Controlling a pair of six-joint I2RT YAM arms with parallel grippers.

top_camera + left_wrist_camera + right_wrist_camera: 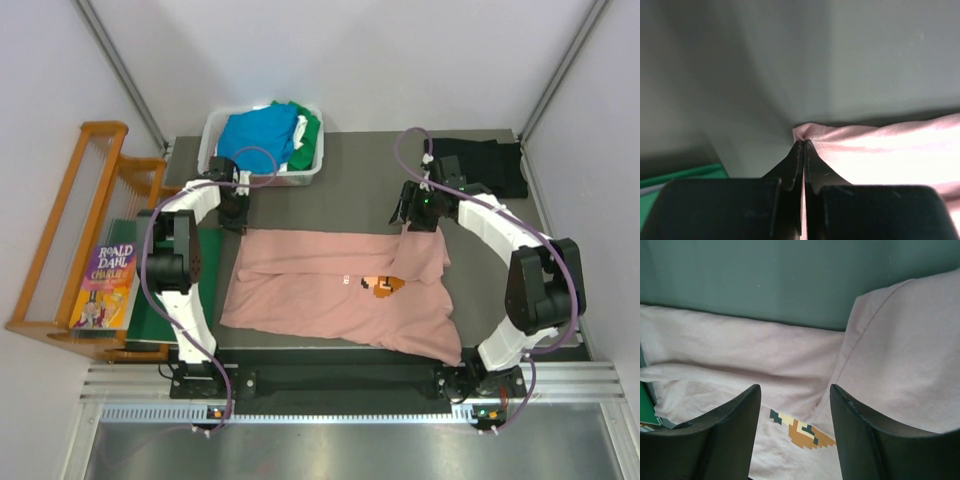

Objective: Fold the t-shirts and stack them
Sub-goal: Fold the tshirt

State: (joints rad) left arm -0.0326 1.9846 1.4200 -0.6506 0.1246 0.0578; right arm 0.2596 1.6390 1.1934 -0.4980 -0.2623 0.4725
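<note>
A dusty-pink t-shirt [330,290] lies spread across the dark table, its orange-brown chest print [383,285] facing up. The far side is folded inward over the body. My left gripper [235,215] is at the shirt's far left corner. In the left wrist view the gripper [804,142] is shut on that corner of the pink cloth [880,150]. My right gripper [420,215] hovers over the far right part of the shirt. It stands open [795,387] behind the print [802,430], at the far edge of the folded flap [900,365], with nothing between its fingers.
A white bin [290,178] at the back left holds a blue shirt [255,135] and a green one [310,125]. A black shirt [490,165] lies at the back right. A dark-green board [208,262], a book [103,285] and a wooden rack [60,230] sit left.
</note>
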